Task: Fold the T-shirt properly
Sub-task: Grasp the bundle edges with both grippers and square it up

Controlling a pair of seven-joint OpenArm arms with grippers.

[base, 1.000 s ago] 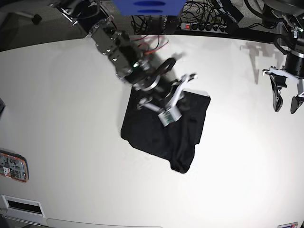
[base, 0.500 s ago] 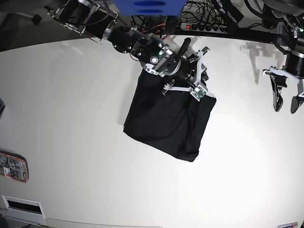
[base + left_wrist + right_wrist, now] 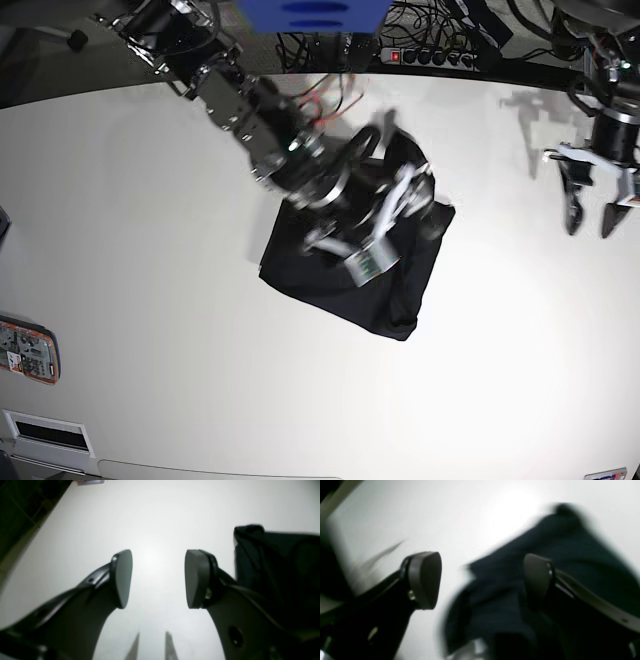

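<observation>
The black T-shirt (image 3: 390, 295) lies folded into a rough rectangle in the middle of the white table (image 3: 150, 250). My right gripper (image 3: 415, 200) hovers over the shirt's middle and right part, blurred by motion. In the right wrist view the right gripper (image 3: 481, 580) is open, with the shirt (image 3: 545, 537) under and between the pads and nothing gripped. My left gripper (image 3: 590, 222) is open and empty above bare table at the far right. In the left wrist view the left gripper (image 3: 160, 578) shows its pads apart, with the shirt's edge (image 3: 275, 555) off to the right.
A power strip (image 3: 430, 57) and cables lie along the table's back edge, beside a blue object (image 3: 310, 12). An orange device (image 3: 28, 352) sits at the left edge. The table's front edge runs along the bottom of the base view.
My right arm has swung from the shirt's back edge to over its middle and right part. The left gripper has barely moved. The shirt lies about as before.
</observation>
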